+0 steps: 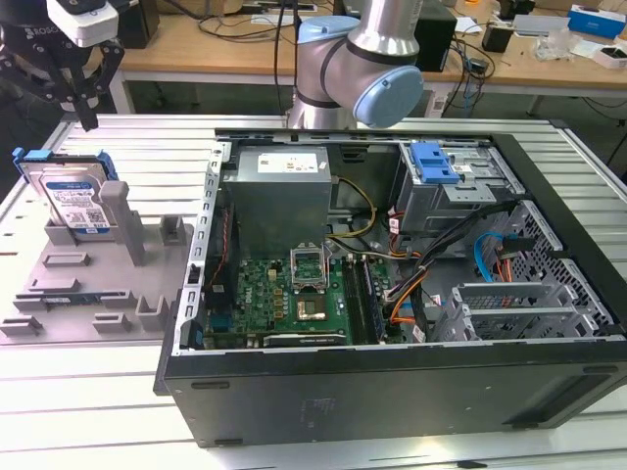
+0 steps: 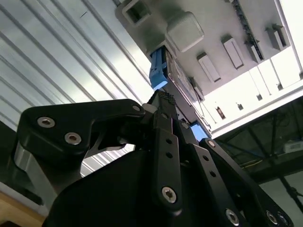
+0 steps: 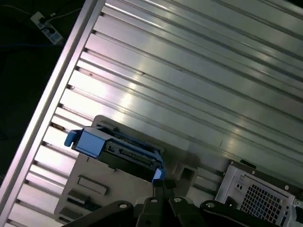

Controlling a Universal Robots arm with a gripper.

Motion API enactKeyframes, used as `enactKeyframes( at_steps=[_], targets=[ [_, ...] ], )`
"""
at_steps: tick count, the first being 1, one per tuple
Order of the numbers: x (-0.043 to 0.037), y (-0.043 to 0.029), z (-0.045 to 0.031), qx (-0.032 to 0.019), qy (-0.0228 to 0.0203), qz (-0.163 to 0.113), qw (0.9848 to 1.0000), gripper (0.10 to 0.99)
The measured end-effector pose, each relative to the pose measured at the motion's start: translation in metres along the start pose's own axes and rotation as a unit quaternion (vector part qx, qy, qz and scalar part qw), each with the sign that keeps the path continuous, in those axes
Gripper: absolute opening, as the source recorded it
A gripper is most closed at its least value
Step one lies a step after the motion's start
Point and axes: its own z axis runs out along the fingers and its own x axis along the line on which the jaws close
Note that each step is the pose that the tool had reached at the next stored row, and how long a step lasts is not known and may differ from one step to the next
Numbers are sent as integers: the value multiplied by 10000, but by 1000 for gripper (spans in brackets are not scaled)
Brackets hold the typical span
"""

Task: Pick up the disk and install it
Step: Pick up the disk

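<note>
Hanging above the grey holder [image 1: 88,284], the gripper [image 1: 90,122] has hold of nothing. Its fingers [image 2: 165,146] look drawn together at the tips (the second wrist view, sighting along them, suggests as much, though I would not swear that no gap is left). The disk [image 1: 71,196] stands on edge in the holder's slot, blue frame uppermost, below the gripper and apart from it; in the first wrist view the disk [image 3: 120,149] lies just past the fingertips. By my judgement nothing of the task is done: the disk is neither grasped nor lifted, and the whole install remains. The open computer case [image 1: 392,387] sits just beside the holder, and its drive cage [image 1: 460,191], on the side away from the holder, is where I take the disk to belong.
</note>
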Motion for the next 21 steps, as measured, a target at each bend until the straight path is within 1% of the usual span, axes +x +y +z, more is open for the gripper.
enactKeyframes(
  at_steps=[4,6,8,9,11,12,14,16,17,19,20,21],
  targets=[
    [0,0,0,-5,14,-329,9995,106],
    [0,0,0,-8,23,-528,9986,106],
    [0,0,0,-12,33,-745,9972,106],
    [0,0,0,-14,40,-898,9959,106],
    [0,0,0,-17,49,-1101,9939,106],
    [0,0,0,-19,55,-1224,9925,106],
    [0,0,0,-22,62,-1402,9901,106],
    [0,0,0,-25,70,-1587,9873,106],
    [0,0,0,-27,76,-1718,9851,106],
    [0,0,0,-30,84,-1902,9817,114],
    [0,0,0,-32,90,-2030,9791,235],
    [0,0,0,-33,94,-2114,9774,235]
  ],
)
